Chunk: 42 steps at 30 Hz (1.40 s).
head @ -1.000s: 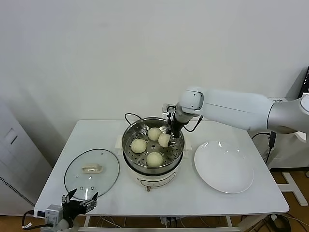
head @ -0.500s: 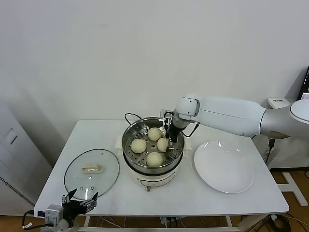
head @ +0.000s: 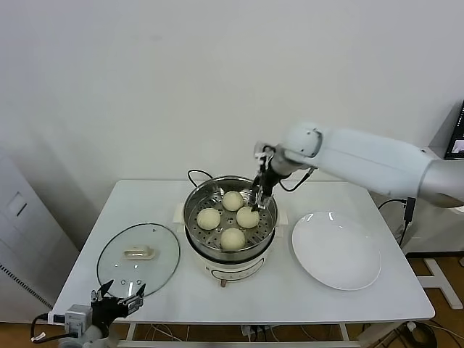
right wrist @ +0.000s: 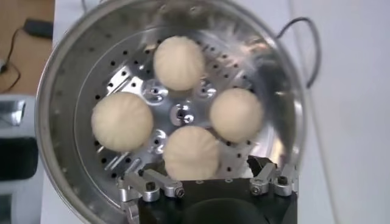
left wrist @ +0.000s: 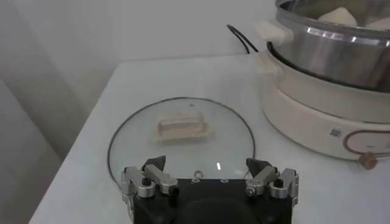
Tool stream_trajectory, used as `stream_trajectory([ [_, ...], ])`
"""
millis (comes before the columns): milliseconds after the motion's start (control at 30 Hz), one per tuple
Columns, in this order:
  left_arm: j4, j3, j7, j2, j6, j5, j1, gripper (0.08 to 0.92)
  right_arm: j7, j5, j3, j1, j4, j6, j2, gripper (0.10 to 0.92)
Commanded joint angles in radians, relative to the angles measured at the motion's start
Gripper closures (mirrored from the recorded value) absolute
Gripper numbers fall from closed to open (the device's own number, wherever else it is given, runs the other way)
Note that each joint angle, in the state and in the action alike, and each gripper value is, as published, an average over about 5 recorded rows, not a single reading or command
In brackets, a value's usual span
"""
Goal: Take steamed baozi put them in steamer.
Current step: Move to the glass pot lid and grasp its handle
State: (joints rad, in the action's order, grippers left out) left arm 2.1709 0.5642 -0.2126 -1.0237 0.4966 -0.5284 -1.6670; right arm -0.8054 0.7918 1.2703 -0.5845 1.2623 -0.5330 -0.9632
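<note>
Four steamed baozi (head: 232, 238) sit in the steamer (head: 194, 204) on the white surface (head: 152, 199); right pincer (head: 259, 199) hovers spread and empty above its far-right rim; left pincer (head: 118, 301) waits spread near the glass lid (head: 138, 258)

This looks like a robot test lab dressed up as a kitchen corner. A bare white wall (head: 145, 87) backs a plain white table (head: 145, 199), and cables (head: 254, 332) hang loose beneath it. On top sit only an electric steamer (head: 230, 250), a glass lid (head: 138, 252) and a white plate (head: 336, 250). At the right edge stands what may be equipment (head: 458, 138).
</note>
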Motion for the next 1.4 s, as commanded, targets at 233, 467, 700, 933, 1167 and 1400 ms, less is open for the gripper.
stream_trajectory([
  [233, 0.010, 0.014, -0.001, -0.035, 0.004, 0.002, 0.072, 0.177, 0.397, 0.044, -1.075, 0.767, 0.108, 0.245, 0.357, 0.203],
  [467, -0.003, 0.013, 0.008, -0.033, -0.025, 0.021, 0.094, 0.177, 0.648, -0.105, -1.527, 1.242, 0.230, 0.482, 0.248, 0.203],
  [700, -0.022, 0.015, 0.035, -0.023, -0.079, 0.107, 0.081, 0.177, 0.729, -0.224, -1.847, 1.551, 0.284, 0.566, 0.031, 0.203],
  [933, -0.052, 0.015, 0.077, -0.018, -0.147, 0.271, 0.080, 0.177, 0.687, -0.297, -1.967, 1.711, 0.318, 0.559, -0.122, 0.203],
  [1167, -0.120, 0.038, 0.131, -0.007, -0.278, 0.615, 0.084, 0.177, 0.605, -0.362, -2.037, 1.805, 0.315, 0.568, -0.231, 0.203],
  [1400, -0.208, 0.031, 0.115, -0.033, -0.398, 1.087, 0.078, 0.177, 0.572, -0.403, -2.054, 1.817, 0.284, 0.578, -0.274, 0.203],
])
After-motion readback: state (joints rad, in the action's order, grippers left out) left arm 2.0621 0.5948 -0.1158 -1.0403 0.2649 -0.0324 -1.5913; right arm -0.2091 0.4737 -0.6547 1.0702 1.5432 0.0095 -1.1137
